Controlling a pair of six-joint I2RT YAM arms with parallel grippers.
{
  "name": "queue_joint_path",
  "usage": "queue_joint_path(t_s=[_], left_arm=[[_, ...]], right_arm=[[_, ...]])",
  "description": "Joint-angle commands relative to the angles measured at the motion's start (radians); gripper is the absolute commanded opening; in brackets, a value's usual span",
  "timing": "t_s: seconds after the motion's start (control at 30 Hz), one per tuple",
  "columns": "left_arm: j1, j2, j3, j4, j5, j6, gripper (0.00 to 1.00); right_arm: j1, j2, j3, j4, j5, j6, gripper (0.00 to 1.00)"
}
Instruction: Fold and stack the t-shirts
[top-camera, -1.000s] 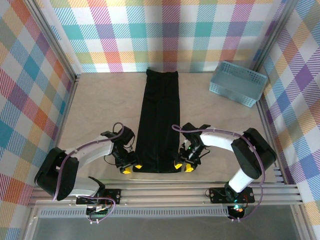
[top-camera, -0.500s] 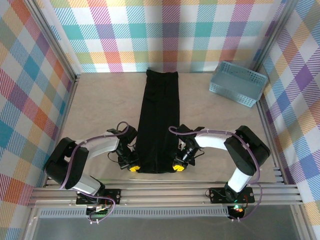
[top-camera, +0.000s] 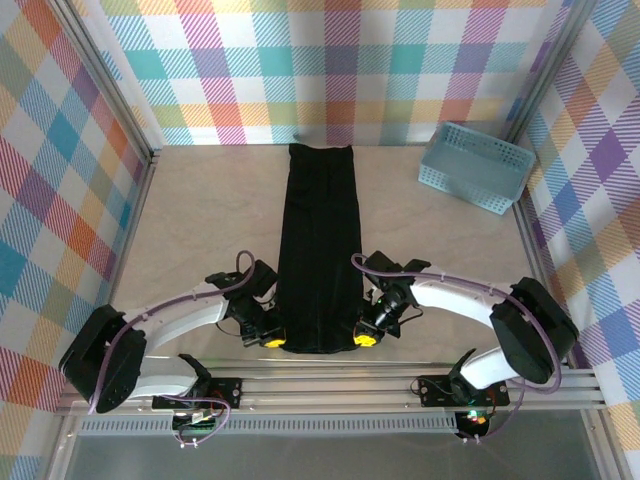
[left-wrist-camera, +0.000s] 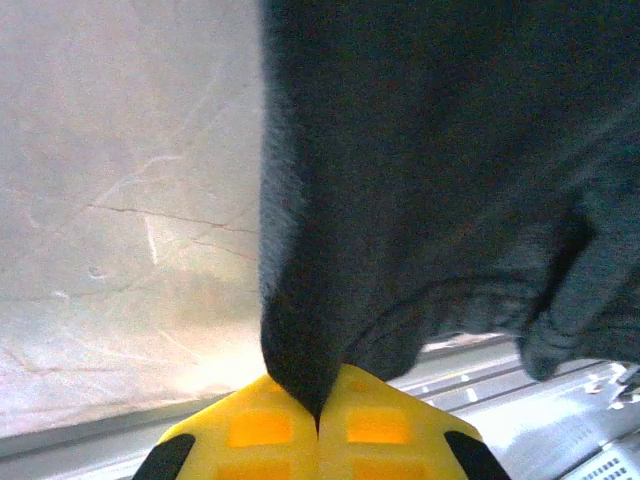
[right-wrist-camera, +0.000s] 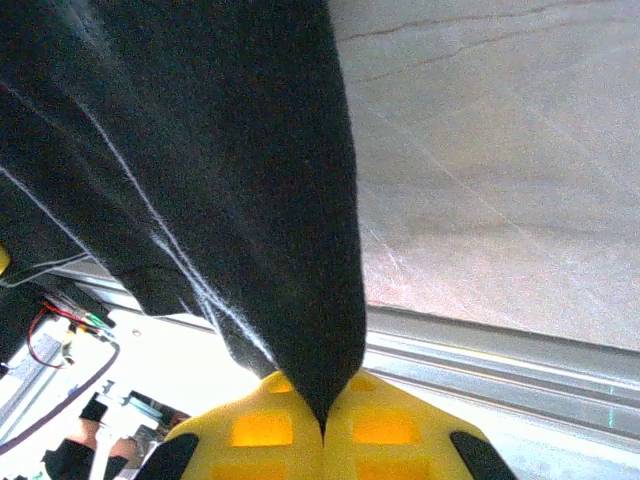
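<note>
At the near edge of a pale, scratched table (top-camera: 200, 220), 2 robot arms hold the front hem of a black t-shirt (top-camera: 318, 240). The shirt lies as 1 long, narrow strip down the table's middle, its far end close to the back wall. The left gripper (top-camera: 270, 340) has its yellow fingers pressed together on the hem's left corner, and the right gripper (top-camera: 364, 339) pinches the right corner the same way. In both wrist views the cloth hangs from the nip, lifted off the surface.

The step in hand is probably carrying this hem to the far end to halve the strip. Doing it well means raising both corners level, moving them together, and keeping the hem taut so it neither sags nor twists.

The fabric is soft, matte knit that drapes in loose folds, with pale seam stitching. A rectangular light blue plastic mesh basket (top-camera: 476, 166) sits at the far right, well apart.
</note>
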Motion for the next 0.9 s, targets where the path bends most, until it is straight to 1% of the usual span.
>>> queue_joint_path(t_s=[0.0,0.13,0.27,0.37,0.53,0.6,0.77,0.87], left_arm=[[-0.004,-0.02,0.112,-0.031,-0.049,-0.038,0.0],[0.038,-0.008,0.219,-0.032,-0.131,-0.067,0.0],[0.132,0.045,0.279,0.01,-0.139,-0.071,0.0],[0.202,0.135,0.349,0.065,-0.115,-0.068,0.0],[0.278,0.325,0.533,0.078,-0.133,-0.009,0.0],[0.304,0.395,0.581,0.093,-0.131,0.0,0.0],[0.349,0.538,0.697,0.083,-0.15,0.03,0.0],[0.364,0.596,0.733,0.108,-0.129,0.037,0.0]], right_arm=[[-0.016,-0.006,0.054,-0.052,0.004,0.037,0.0],[-0.093,0.024,0.144,-0.072,0.032,0.027,0.0],[-0.169,0.121,0.266,-0.069,0.018,-0.005,0.0],[-0.219,0.222,0.382,-0.076,0.016,-0.036,0.0],[-0.299,0.387,0.596,-0.119,0.062,-0.088,0.0],[-0.318,0.454,0.675,-0.127,0.069,-0.098,0.0],[-0.348,0.613,0.86,-0.167,0.108,-0.123,0.0],[-0.363,0.682,0.931,-0.171,0.116,-0.134,0.0]])
